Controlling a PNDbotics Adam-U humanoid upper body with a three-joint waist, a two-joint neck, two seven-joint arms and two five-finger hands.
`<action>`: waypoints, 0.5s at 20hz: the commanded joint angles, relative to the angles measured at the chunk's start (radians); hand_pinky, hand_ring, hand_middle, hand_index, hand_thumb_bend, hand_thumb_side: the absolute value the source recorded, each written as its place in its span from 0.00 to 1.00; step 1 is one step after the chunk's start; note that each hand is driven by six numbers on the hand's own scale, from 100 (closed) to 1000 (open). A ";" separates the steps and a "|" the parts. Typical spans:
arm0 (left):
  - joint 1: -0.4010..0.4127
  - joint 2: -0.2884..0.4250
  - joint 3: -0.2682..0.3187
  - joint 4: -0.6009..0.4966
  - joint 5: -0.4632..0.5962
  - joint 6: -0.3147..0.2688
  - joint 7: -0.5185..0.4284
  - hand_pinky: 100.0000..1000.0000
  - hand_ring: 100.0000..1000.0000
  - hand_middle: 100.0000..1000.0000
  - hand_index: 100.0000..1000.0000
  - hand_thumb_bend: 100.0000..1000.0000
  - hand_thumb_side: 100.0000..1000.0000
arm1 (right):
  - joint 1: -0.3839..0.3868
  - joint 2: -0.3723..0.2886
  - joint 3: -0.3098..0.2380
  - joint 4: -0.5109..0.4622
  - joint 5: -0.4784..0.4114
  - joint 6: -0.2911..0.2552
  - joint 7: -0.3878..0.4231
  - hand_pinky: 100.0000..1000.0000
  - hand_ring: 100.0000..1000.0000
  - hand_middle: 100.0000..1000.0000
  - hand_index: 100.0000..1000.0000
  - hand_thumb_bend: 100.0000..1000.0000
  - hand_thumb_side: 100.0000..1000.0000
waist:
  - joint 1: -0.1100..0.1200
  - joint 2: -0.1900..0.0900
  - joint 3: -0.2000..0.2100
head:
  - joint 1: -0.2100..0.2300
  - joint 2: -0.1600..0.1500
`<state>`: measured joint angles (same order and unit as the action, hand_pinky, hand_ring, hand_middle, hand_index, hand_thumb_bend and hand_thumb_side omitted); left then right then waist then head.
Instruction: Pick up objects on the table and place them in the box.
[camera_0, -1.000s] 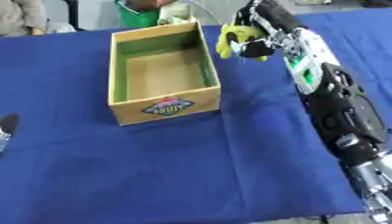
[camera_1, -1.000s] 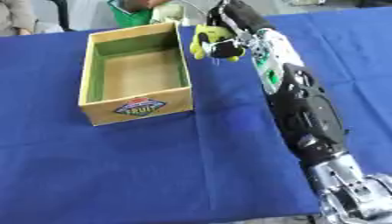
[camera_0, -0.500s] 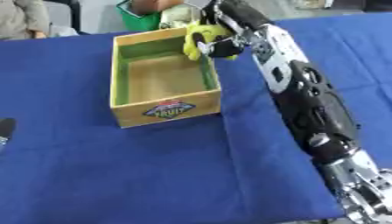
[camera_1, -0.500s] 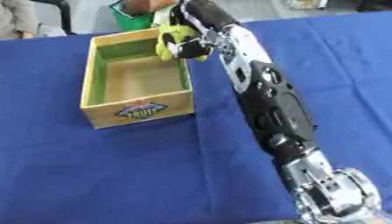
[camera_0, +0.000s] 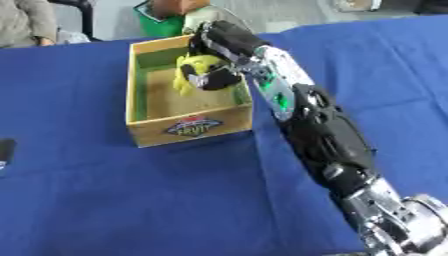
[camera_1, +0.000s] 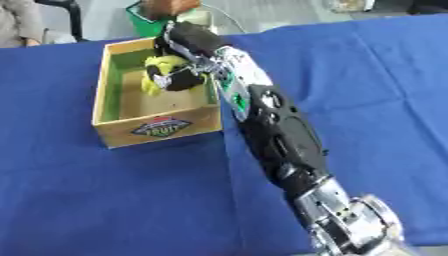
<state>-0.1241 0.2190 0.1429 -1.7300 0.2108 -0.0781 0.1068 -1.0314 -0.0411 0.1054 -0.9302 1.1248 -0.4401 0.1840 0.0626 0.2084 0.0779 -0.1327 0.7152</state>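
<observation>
Right hand (camera_0: 214, 75) has swung left from beside box to above box (camera_0: 140, 107) interior, carrying yellow object (camera_0: 191, 70). Fingers curled round object, holding it over tan floor near far right wall. Judgement: transport done, release pending. Left hand: dark sliver at left edge (camera_0: 4, 152), fingers cannot tell.

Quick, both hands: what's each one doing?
Right hand: shut on the yellow object, over the box.
Left hand: just a dark sliver in view, can't tell.
</observation>
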 joint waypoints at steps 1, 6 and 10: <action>-0.008 0.009 -0.001 -0.011 0.005 -0.001 -0.002 0.43 0.34 0.41 0.58 0.66 0.13 | -0.015 0.007 0.003 0.018 0.017 0.004 -0.006 0.50 0.37 0.30 0.44 0.00 0.14 | 0.002 -0.018 0.000 | 0.000 -0.011; -0.007 0.009 0.000 -0.011 0.005 -0.001 0.000 0.43 0.34 0.41 0.58 0.66 0.13 | -0.007 0.006 -0.003 0.030 0.042 0.054 -0.025 0.77 0.74 0.75 0.84 0.00 0.05 | 0.003 -0.018 -0.002 | 0.000 -0.013; -0.007 0.009 0.000 -0.011 0.005 -0.001 0.000 0.43 0.34 0.41 0.58 0.66 0.13 | -0.005 0.002 -0.011 0.021 0.043 0.082 -0.021 0.91 0.90 0.90 0.96 0.00 0.20 | 0.004 -0.019 -0.005 | 0.000 -0.013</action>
<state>-0.1241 0.2187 0.1399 -1.7299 0.2109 -0.0781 0.1068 -1.0191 -0.0354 0.1015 -0.8914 1.1628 -0.3680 0.1640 0.0652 0.2084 0.0731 -0.1335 0.7108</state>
